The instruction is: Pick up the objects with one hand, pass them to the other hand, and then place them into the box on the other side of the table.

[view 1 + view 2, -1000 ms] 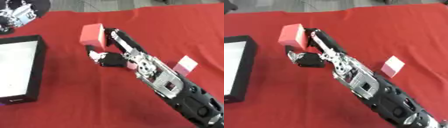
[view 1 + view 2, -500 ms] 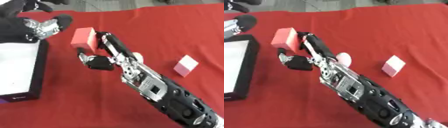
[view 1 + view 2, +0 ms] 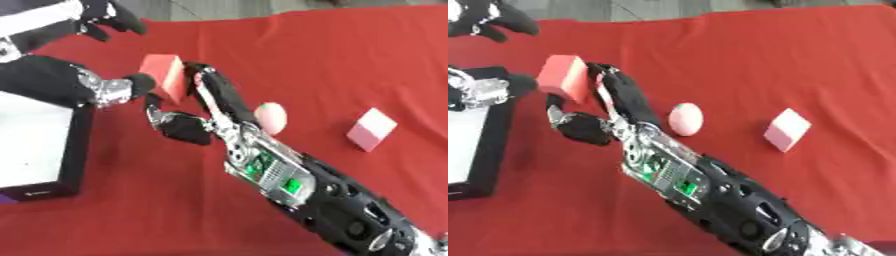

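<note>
A red cloth point(image 3: 350, 60) covers the table; beyond it, perhaps grey floor point(image 3: 219, 7).

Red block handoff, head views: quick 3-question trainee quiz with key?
1. True or false: the right hand holds the red block.
2. Which lies nearer the robot's right arm: A) the pale pink cube, B) the pink rounded object?
3. Fill in: the white-lined black box sits on the table's ___ side.

Key: 1 true; 2 B; 3 left. The left hand reaches toward the block.
</note>
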Tool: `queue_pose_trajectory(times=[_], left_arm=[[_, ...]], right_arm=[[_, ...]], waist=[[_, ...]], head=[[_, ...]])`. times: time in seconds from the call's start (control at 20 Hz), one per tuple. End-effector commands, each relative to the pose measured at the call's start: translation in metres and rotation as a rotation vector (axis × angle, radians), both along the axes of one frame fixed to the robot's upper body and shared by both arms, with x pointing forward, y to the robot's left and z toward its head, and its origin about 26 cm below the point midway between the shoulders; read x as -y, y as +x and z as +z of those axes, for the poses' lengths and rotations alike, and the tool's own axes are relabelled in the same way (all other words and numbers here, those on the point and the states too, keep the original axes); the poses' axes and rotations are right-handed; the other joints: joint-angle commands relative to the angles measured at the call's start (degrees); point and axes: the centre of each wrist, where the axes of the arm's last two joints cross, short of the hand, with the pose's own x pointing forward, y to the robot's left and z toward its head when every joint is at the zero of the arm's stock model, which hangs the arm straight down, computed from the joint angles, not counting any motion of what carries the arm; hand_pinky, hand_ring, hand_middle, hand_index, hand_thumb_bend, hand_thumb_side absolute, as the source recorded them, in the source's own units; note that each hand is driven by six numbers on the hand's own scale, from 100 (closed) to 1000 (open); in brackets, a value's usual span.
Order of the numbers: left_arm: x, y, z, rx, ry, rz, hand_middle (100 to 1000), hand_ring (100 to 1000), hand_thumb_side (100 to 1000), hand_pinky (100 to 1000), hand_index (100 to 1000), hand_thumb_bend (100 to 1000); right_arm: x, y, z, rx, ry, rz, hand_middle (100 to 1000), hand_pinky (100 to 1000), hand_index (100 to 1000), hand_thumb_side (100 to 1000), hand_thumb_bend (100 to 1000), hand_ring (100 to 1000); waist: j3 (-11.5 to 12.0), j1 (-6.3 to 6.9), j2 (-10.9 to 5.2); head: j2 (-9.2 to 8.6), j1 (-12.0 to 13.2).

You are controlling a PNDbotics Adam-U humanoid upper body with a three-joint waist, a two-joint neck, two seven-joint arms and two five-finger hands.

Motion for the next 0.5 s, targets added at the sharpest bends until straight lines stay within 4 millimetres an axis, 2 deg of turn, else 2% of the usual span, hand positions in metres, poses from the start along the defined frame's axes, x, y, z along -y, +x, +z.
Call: queue_pose_trajectory(times=[0.05, 0.35, 0.5], left_arm=[[0.001, 0.002, 0.005, 0.033, 0.059, 0.014, 859, 940, 382, 916, 871, 411], [0.003, 0.017, -0.006, 0.116, 0.192, 0.042, 851, 926, 237, 903, 889, 461], [0.005, 0.025, -0.012, 0.157, 0.229, 0.051, 840, 916, 217, 892, 896, 453]], right_arm=[[-0.005, -0.001, 0.006, 0.057, 0.0, 0.013, 665, 713, 662, 505, 100, 656], [-0.006, -0.001, 0.004, 0.081, -0.012, 0.034, 661, 713, 658, 497, 100, 654], [-0.007, -0.002, 0.003, 0.079, -0.019, 0.046, 657, 714, 655, 498, 100, 653]], waist=[[0.0, 0.01, -1.26], [-0.2, 0.02, -1.14], [-0.2, 0.0, -1.08]], head=[[0.1, 0.2], [0.15, 0.5], [0.16, 0.6]])
